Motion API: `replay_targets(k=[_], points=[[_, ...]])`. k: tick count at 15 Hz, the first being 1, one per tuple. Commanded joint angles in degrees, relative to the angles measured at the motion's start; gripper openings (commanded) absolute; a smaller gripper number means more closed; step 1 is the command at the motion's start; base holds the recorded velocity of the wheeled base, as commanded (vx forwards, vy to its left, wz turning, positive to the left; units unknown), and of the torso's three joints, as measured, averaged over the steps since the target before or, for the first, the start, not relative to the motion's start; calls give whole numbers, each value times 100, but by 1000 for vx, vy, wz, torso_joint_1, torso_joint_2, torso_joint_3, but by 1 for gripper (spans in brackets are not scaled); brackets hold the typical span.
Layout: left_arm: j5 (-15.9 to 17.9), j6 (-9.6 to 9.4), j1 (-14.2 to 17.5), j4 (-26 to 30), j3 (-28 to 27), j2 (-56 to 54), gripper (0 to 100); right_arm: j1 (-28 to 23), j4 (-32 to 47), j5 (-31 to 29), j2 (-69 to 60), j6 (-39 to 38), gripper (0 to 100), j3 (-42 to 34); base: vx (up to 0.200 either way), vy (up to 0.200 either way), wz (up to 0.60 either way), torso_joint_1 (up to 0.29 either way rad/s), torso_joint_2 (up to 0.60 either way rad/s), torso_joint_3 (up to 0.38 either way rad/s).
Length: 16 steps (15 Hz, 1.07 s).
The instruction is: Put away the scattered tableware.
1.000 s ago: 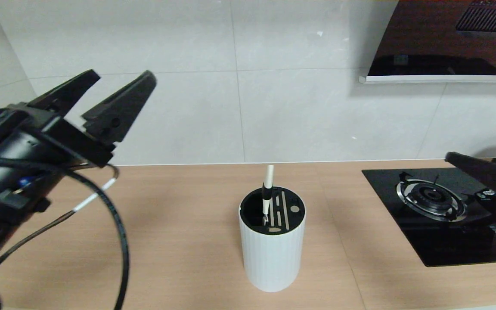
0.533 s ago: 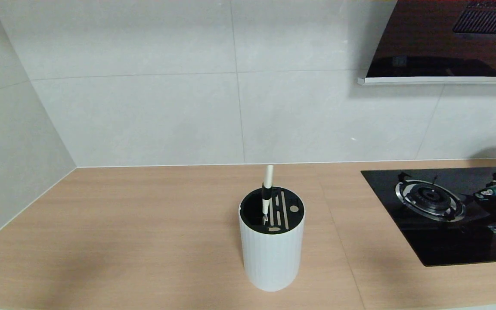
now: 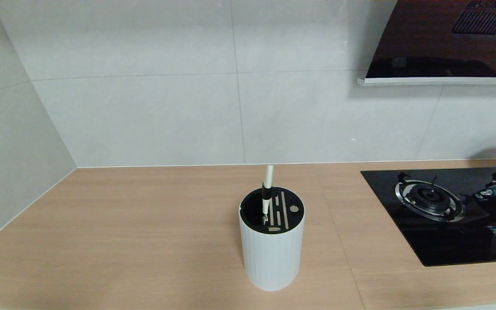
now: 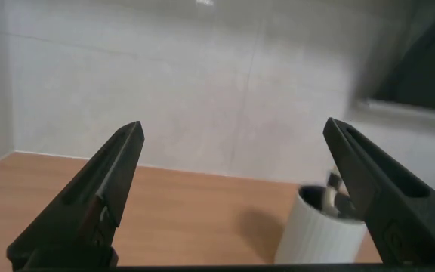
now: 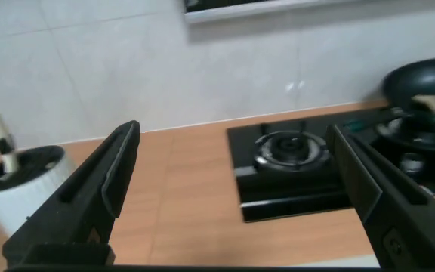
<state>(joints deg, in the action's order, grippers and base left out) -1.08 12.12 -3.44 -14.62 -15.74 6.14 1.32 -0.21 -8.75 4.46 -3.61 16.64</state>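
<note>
Standing in the holder (image 3: 271,254), the utensil (image 3: 268,181) looks put away; the task seems done. Left hand (image 4: 232,130) and right hand (image 5: 234,130) gape wide, empty.

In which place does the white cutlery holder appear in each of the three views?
Head view: holder on the counter, left of the hob.
Left wrist view: holder framed by the open left gripper.
Right wrist view: holder outside the open right gripper, far from the hob.
Shared landmark: the white-and-black handle standing in it.
</note>
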Motion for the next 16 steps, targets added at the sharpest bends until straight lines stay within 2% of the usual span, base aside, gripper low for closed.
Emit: replay_targets(k=[1, 3, 4, 5, 6, 7, 8, 9, 12, 14, 16], points=[[275, 45, 335, 108, 335, -614, 100, -149, -155, -382, -437, 115, 100, -609, 0, 0, 0, 0, 0, 0], [-32, -122, 335, -120, 906, -614, 100, -149, -612, -505, -437, 282, 100, -1128, 0, 0, 0, 0, 0, 0], [-94, -403, 335, -261, 1363, -614, 100, -149, -1016, -487, -437, 414, 100, -1532, 0, 0, 0, 0, 0, 0], [-138, -843, 335, -41, 1574, -614, 100, -149, -1025, -469, -437, 519, 100, -1664, 0, 0, 0, 0, 0, 0], [-173, -922, 335, 249, 1556, -614, 100, -149, -902, -461, -437, 510, 100, -1655, 0, 0, 0, 0, 0, 0], [-173, -922, 335, 249, 1556, -614, 100, -149, -902, -461, -437, 510, 100, -1655, 0, 0, 0, 0, 0, 0], [-173, -1018, 335, 767, 1574, -614, 100, -149, -674, -373, -437, 510, 100, -1655, 0, 0, 0, 0, 0, 0], [-199, -1203, 335, 1541, 1556, -614, 100, -149, -234, -39, -437, 475, 100, -1655, 0, 0, 0, 0, 0, 0], [-199, -1247, 335, 1453, 1574, -614, 100, -149, -217, 445, -437, 422, 100, -1655, 0, 0, 0, 0, 0, 0], [-199, -1141, 335, 1453, 1565, -614, 100, -149, -181, 1148, -437, 800, 100, -1655, 0, 0, 0, 0, 0, 0], [-199, -1124, 335, 1453, 1574, -614, 100, -140, 21, 1271, -437, 862, 100, -1655, 0, 0, 0, 0, 0, 0]])
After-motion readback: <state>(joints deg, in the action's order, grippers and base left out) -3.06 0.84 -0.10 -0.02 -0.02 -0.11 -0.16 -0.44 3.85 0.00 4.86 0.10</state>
